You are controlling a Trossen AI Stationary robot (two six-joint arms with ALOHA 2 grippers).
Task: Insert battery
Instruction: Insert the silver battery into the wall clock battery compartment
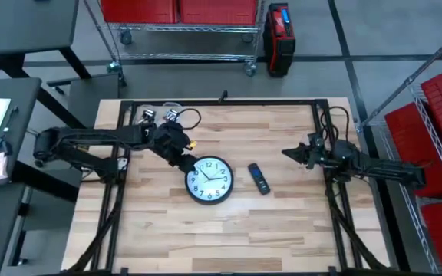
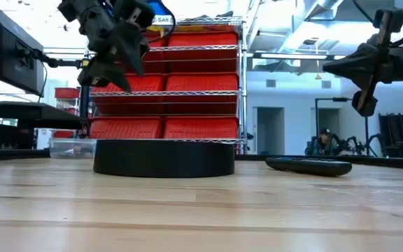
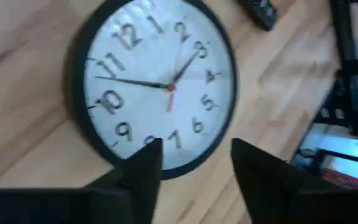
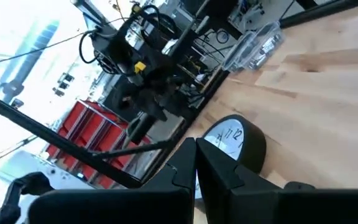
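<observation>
- The table [image 1: 282, 230] is pale wood planks with a black frame along its edges.
- The clock [image 1: 209, 180] lies flat and face-up near the table's middle, with a black rim and a white dial; the low view shows it as a low dark disc [image 2: 164, 157].
- The left arm reaches in toward the clock; the left gripper [image 1: 184, 159] hangs above the clock's upper-left rim, off the wood. Its fingers [image 3: 143, 171] stand spread apart with nothing between them, and the clock's lower numerals show in the gap.
- The right arm waits well to the clock's right. The right gripper [image 1: 288, 152] is raised off the table, its fingers [image 4: 225, 171] pressed close together, holding nothing.
- A dark remote [image 1: 259, 178] lies flat just right of the clock, between it and the right gripper.
- A clear plastic box [image 2: 71, 148] sits beyond the clock on its left side.
- No battery can be made out.
</observation>
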